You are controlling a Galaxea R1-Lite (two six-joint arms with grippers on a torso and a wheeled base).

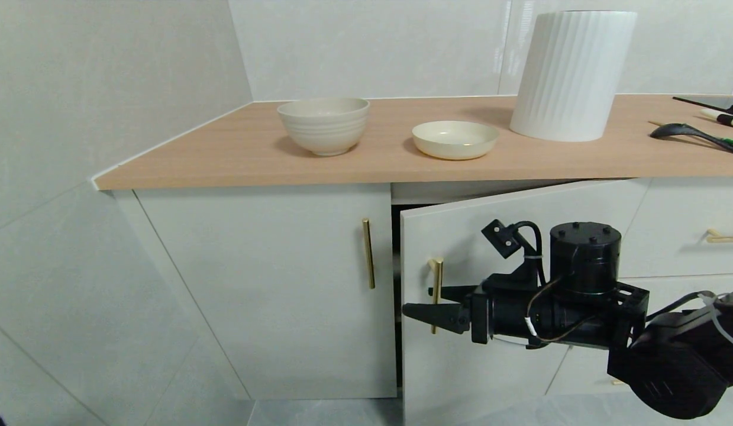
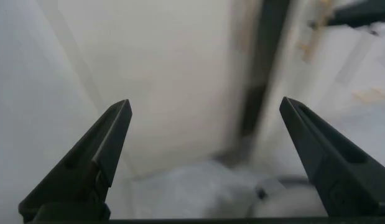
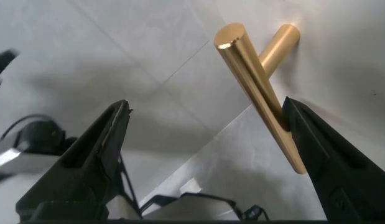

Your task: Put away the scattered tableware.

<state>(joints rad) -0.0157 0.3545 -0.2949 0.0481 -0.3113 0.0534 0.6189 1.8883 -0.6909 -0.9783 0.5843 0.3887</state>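
Note:
A deep beige bowl (image 1: 323, 125) and a shallow cream dish (image 1: 455, 139) stand on the wooden counter (image 1: 236, 160). Below it, the right cabinet door (image 1: 478, 367) is ajar, with a dark gap along its left edge. My right gripper (image 1: 417, 300) (image 3: 204, 106) is open at this door's gold bar handle (image 1: 438, 272) (image 3: 254, 81). The bar lies between the two fingers, close against one finger (image 3: 323, 162). My left gripper (image 2: 204, 102) is open and holds nothing, low down and facing the cabinet fronts and the floor.
A tall white ribbed container (image 1: 570, 74) stands behind the dish. A black ladle (image 1: 691, 135) and other utensils lie at the counter's right end. The left cabinet door (image 1: 271, 290) is closed, with its own gold handle (image 1: 368, 253). Drawers (image 1: 691, 231) sit to the right.

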